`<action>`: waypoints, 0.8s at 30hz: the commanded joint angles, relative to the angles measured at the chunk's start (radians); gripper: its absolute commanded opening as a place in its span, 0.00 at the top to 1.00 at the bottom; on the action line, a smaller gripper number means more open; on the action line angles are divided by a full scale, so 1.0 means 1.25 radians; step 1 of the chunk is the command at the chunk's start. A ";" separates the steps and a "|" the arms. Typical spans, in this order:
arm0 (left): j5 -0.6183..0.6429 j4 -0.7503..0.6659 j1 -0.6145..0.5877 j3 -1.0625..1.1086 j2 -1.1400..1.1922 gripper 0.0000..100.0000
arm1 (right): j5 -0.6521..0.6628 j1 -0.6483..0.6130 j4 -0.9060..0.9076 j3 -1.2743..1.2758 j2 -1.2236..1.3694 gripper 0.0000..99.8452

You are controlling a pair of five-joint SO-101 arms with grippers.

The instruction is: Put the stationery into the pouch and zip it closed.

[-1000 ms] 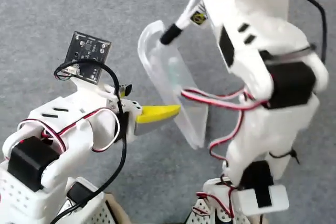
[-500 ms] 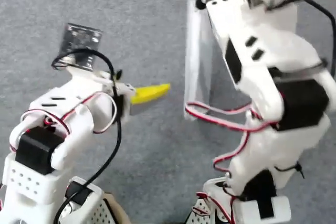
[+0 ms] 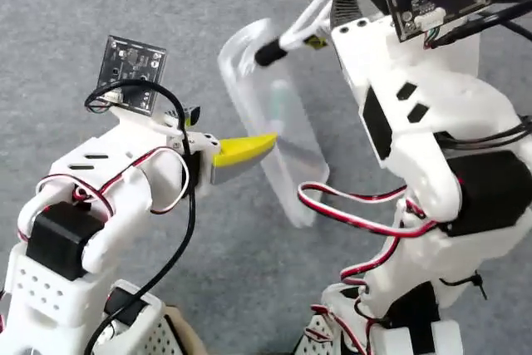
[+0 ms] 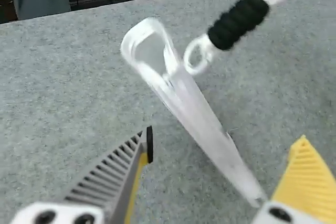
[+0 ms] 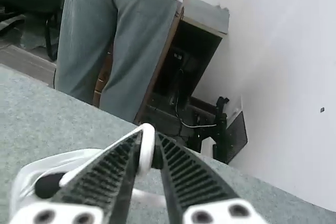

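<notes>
Pouch: a clear pouch (image 3: 287,135) (image 4: 194,108) is held up over the grey table (image 3: 100,6) (image 4: 63,77), hung from its pull cord and tilted. The rounded end is raised toward the far side and the lower corner is down near the table top. Contact with the table cannot be told.
Pouch mouth: in the left wrist view the raised end is seen gaping in a rounded loop. The zip position cannot be told.
Pull cord: a white pull cord (image 3: 303,27) with a black bead (image 3: 268,53) (image 4: 239,17) is joined to the pouch's raised edge through a white ring (image 4: 197,59).
Right gripper: the right gripper (image 3: 342,2) (image 5: 149,148) is closed, both ribbed fingers pressed together on the looped end of the pull cord. The pouch is carried by that cord alone.
Left gripper: the left gripper (image 3: 258,151) (image 4: 224,139) is spread wide and nothing is gripped. The pouch's lower part is seen edge-on between the grey ribbed finger (image 4: 123,166) and the yellow finger (image 4: 304,177). In the high view the yellow tip is placed right at the pouch wall, but touch cannot be confirmed.
Stationery: a pale greenish shape (image 3: 278,106) is seen through the pouch wall. What it is cannot be made out.
</notes>
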 commanded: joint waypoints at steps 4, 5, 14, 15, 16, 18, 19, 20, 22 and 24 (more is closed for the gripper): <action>-0.045 -0.064 0.007 0.018 0.001 0.60 | 0.006 0.009 0.044 -0.106 -0.023 0.99; -0.044 -0.066 0.008 0.021 0.001 0.60 | 0.006 0.009 0.052 -0.117 -0.023 0.99; -0.016 -0.079 0.008 0.028 0.034 0.60 | 0.000 0.009 0.096 -0.192 -0.023 0.99; -0.016 -0.077 0.008 0.028 0.047 0.60 | 0.000 0.010 0.095 -0.193 -0.023 0.99; -0.015 -0.075 0.009 0.028 0.054 0.60 | 0.000 0.011 0.093 -0.192 -0.023 0.99; 0.004 -0.074 0.014 0.026 0.063 0.60 | 0.000 0.012 0.091 -0.187 -0.018 0.99; 0.020 -0.072 0.014 0.023 0.061 0.60 | 0.000 0.012 0.090 -0.186 -0.015 0.99; 0.027 -0.065 0.014 0.019 0.059 0.60 | 0.000 0.012 0.088 -0.184 -0.013 0.99; 0.029 -0.058 0.013 0.013 0.056 0.60 | 0.000 0.012 0.072 -0.168 -0.003 0.99; 0.029 -0.056 0.008 0.010 0.053 0.60 | 0.000 0.014 0.049 -0.155 0.009 0.99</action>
